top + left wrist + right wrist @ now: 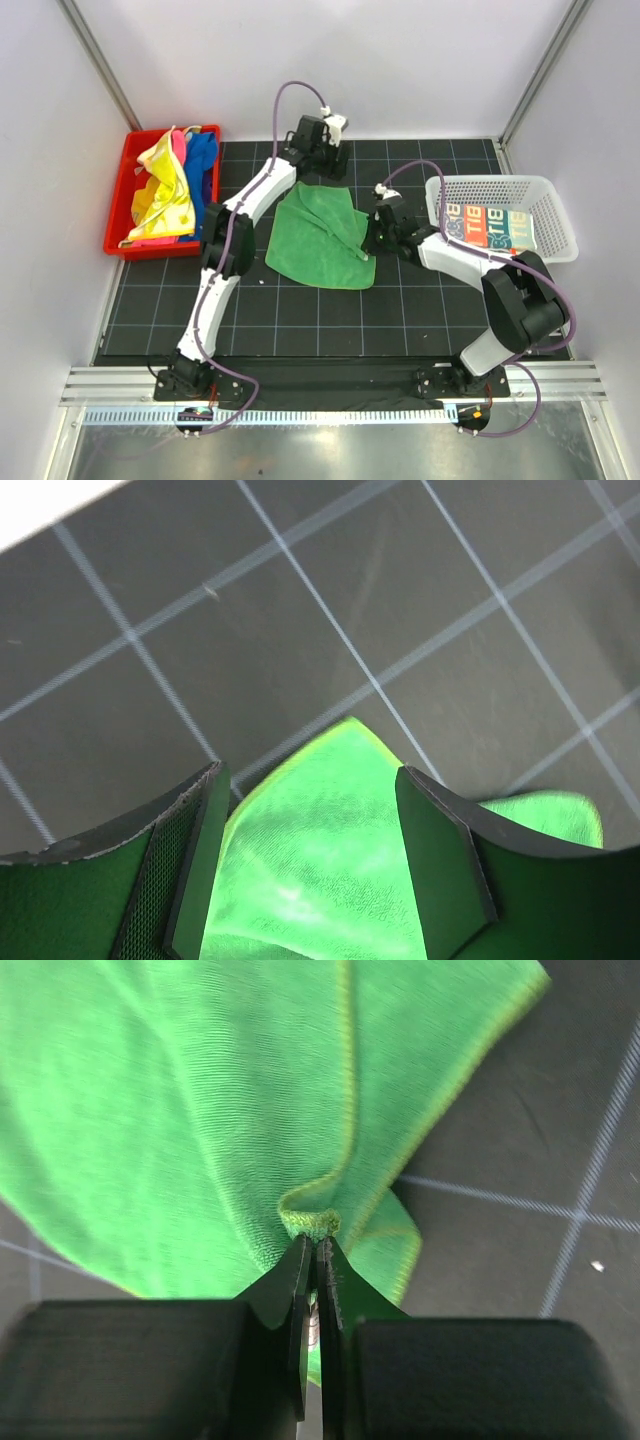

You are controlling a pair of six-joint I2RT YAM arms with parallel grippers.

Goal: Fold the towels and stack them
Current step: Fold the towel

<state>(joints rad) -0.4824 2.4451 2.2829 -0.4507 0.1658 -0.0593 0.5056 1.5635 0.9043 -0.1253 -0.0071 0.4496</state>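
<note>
You are folding just the green towel [318, 240], right tool [315, 1250] clenching its hem, left tool [310, 775] gaping empty, while the towels [165, 195] in the upper-left bin [118, 205] are waiting unfolded.

Left arm [205, 300]: reaching forward, elbow bent.
Left gripper [310, 777]: fingers spread wide, angled down.
Right arm [455, 260]: folded, forearm pointing inward.
Right gripper [314, 1250]: pinched tight on green towel [190, 1110] hem.

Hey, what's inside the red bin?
The red bin holds a heap: a yellow towel on top, a pink towel and a blue towel beside it. Anything beneath is covered.
</note>
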